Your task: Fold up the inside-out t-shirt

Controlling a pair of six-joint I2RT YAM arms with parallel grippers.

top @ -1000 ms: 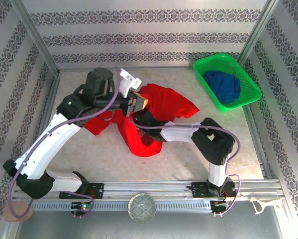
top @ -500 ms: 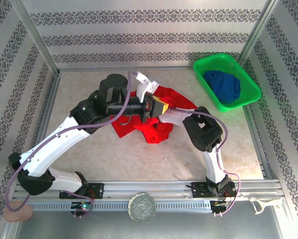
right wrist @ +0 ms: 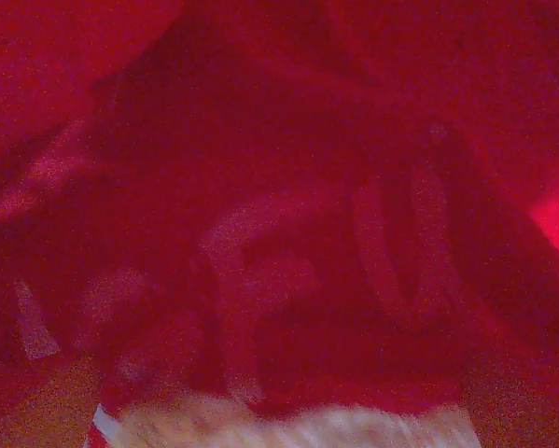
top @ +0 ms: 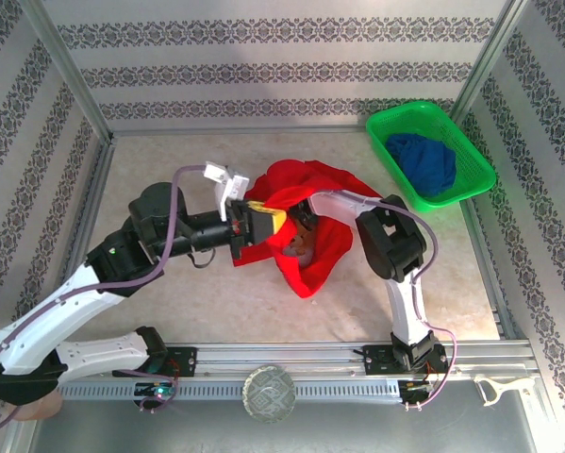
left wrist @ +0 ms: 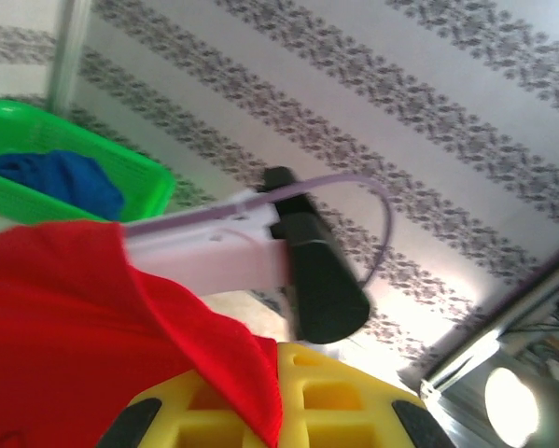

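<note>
While the pale speckled table (top: 197, 302) carries both arms inside a booth of striped, patterned wall panels (top: 263, 66), the left gripper (top: 263, 225) points toward 3 o'clock in the top view and is clamped on the inside-out t-shirt (top: 329, 203). In the left wrist view the red cloth (left wrist: 74, 317) runs down between the yellow fingers (left wrist: 335, 401) of that gripper (left wrist: 260, 415), which stand close together on it. The right gripper (top: 301, 226) reaches in from 3 o'clock and is buried in the shirt's folds. Its wrist view gives blurred red fabric (right wrist: 279, 187) at close range, so its opening cannot be told.

The shirt sits bunched just past the table's centre, toward 1 o'clock, with part raised at the left gripper and a lobe hanging toward 6 o'clock. The right arm (left wrist: 223, 247) crosses behind the cloth in the left wrist view.

At 2 o'clock, well apart from the shirt, a green basket (top: 391, 160) (left wrist: 139, 182) holds a crumpled dark blue garment (top: 425, 162) (left wrist: 60, 182). A metal rail (top: 291, 359) borders the table at 6 o'clock.
</note>
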